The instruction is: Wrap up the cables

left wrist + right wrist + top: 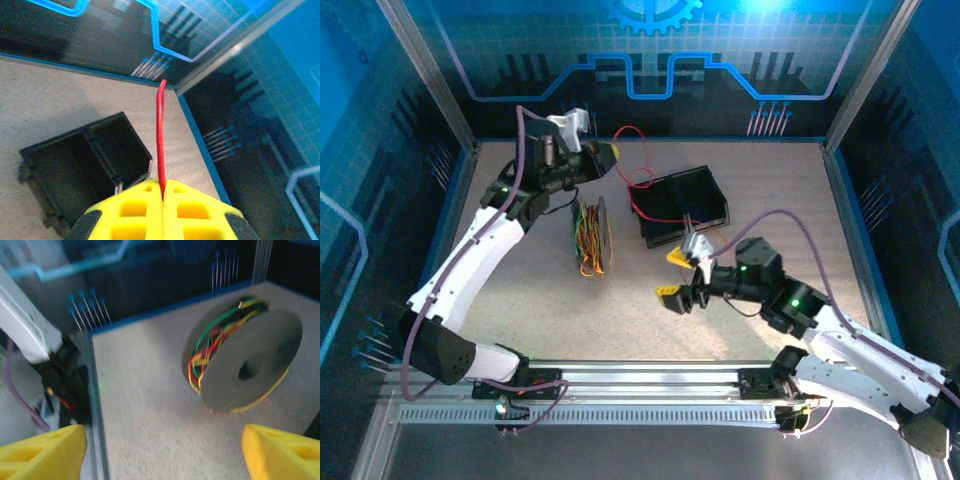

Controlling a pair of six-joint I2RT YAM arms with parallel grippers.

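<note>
1. Table [740, 330]: flat, beige, matt surface with a fine speckle.
2. Red cable [160, 125]: a thin, smooth, glossy single strand. It rises from the left gripper's tips, curves in a loose loop near the table's far edge, and trails onto the left end of the bin.
3. Left gripper [162, 192]: yellow moulded fingers with square recesses, pressed together and pinching the red cable. It sits near the far edge, left of the middle.
4. Spool [603, 235]: round and dark grey, with two flat flanges and a centre hole. It stands on edge left of the table's middle.
5. Wound strands [210, 347]: red, yellow, green and orange wires, loosely bundled between the spool's flanges, with some loops bulging past the rim.
6. Bin [685, 205]: black rigid plastic, rectangular, with two open compartments. It lies right of the spool toward the far edge, not touching it.
7. Right gripper [674, 276]: yellow wedge-shaped tips spread wide, grasping nothing. It hangs over bare table right of the spool, facing it.
</note>
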